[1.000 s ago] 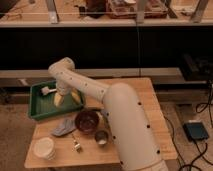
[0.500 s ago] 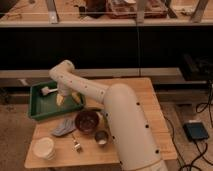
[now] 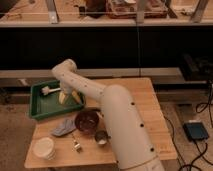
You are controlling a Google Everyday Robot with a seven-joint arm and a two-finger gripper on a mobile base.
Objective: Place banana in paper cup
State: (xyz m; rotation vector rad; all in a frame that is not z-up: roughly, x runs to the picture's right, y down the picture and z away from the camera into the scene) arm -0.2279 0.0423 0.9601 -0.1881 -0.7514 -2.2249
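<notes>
table (image 3: pixel 145 105): wooden, carrying all items, sitting in front of dark shelving
arm (image 3: pixel 117 117): white, reaching from front-right across table twd back-left, ending over tray
tray (image 3: pixel 47 106): green, sitting on back-left corner of table
bowl (image 3: pixel 87 121): dark brown, sitting just in front of tray, next to arm
cloth (image 3: pixel 63 128): blue-grey, crumpled, lying left of bowl, touching it or nearly
paper cup (image 3: pixel 44 148): whitish, standing upright at front-left corner, well apart from tray
gripper (image 3: pixel 70 101): hanging inside tray, right half, pointing down; fingers (image 3: pixel 62 97) held apart, gripping nothing
metal cup (image 3: pixel 101 138): small, shiny, standing in front of bowl by arm
banana (image 3: pixel 48 90): pale yellowish oblong, lying in tray, back-left part, just left of gripper, not touching it
</notes>
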